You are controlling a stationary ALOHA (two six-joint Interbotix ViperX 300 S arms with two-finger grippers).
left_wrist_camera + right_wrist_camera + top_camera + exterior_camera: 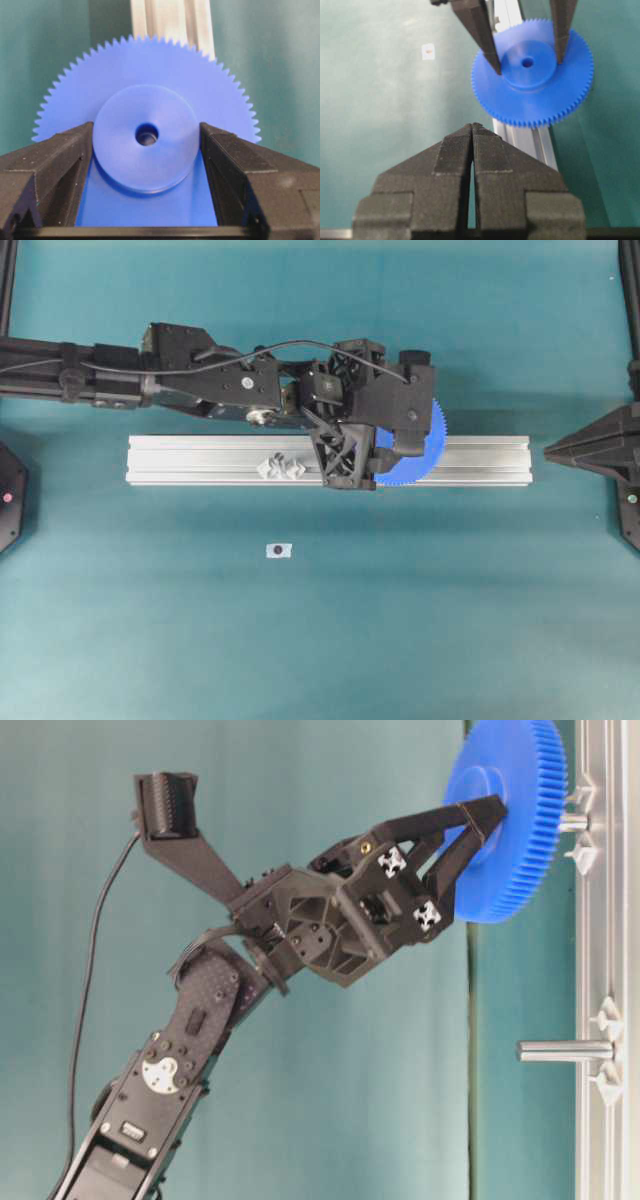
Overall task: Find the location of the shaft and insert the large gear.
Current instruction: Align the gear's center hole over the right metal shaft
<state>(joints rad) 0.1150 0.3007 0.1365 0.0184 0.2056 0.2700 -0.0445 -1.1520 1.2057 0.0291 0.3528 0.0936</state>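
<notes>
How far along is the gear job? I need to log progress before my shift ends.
Done: the left gripper has picked up the blue gear by its hub and carried it to the rail. In hand: the gear sits against a short pin on the rail, apparently being pushed on. Left: seating it fully and letting go. The right gripper waits shut, off to the side.
</notes>
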